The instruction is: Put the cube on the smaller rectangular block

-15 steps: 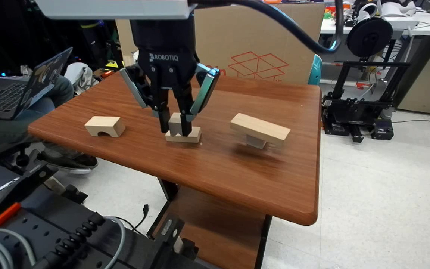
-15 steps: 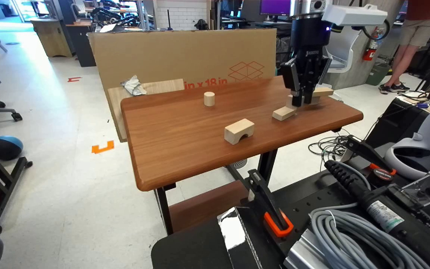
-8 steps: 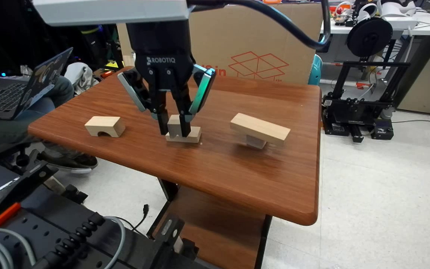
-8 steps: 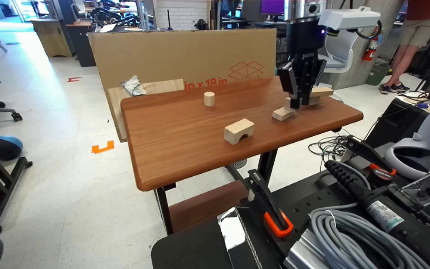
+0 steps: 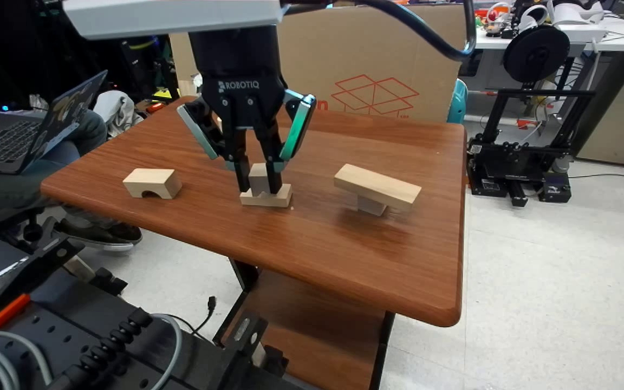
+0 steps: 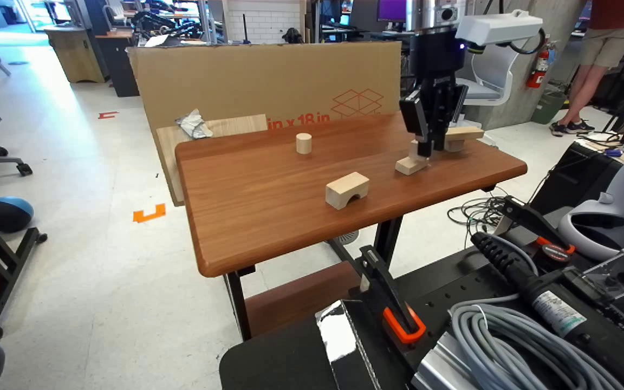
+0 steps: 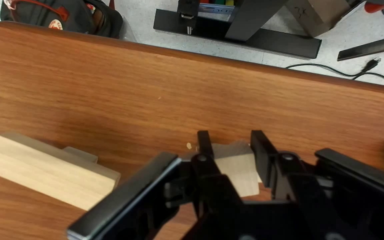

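In an exterior view, the cube (image 5: 259, 181) is clamped between the jaws, roughly level, over the smaller rectangular block (image 5: 268, 201), which lies flat on the counter (image 5: 366, 260); cube base overlaps block top in line of sight, so contact or thin gap: cannot tell. Versus half a second ago, cube and jaws sit slightly further right, nearer the block's mid-length; block unmoved. To the right, the long plank (image 5: 377, 186) rests across a small wooden piece (image 5: 370, 206), both unchanged. In an exterior view, with the wooden cylinder (image 6: 304, 143) and the arch-cut block (image 6: 344, 189) well apart from the cube, the shift is slight too: the jaws have come a little left in the picture, away from the plank, and the cube still shows over the block. Wrist view: jaws on both sides of the cube, no gap made out; block nearly all hidden. Interpretation: a sideways correction, placement probably near its end; what seems left is to check seating, then let go. Risk: parting the jaws with the cube off-centre or not yet seated could tip it
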Controlling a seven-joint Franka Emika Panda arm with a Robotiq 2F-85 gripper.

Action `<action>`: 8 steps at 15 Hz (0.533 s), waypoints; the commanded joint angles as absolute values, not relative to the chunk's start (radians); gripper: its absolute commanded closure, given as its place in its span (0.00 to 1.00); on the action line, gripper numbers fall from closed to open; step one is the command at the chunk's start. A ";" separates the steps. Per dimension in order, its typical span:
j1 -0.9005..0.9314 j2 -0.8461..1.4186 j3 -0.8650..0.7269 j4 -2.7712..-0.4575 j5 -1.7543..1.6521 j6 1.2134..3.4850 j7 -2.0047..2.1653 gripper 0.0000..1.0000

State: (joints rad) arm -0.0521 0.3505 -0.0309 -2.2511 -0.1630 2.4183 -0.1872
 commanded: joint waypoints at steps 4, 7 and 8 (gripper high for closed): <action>-0.037 0.389 -0.030 -2.229 -0.174 2.435 -0.176 0.91; -0.038 0.384 -0.029 -2.230 -0.171 2.432 -0.177 0.68; -0.039 0.381 -0.028 -2.231 -0.166 2.429 -0.178 0.41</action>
State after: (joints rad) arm -0.0424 0.3690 -0.0304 -2.2421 -0.1630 2.4183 -0.1871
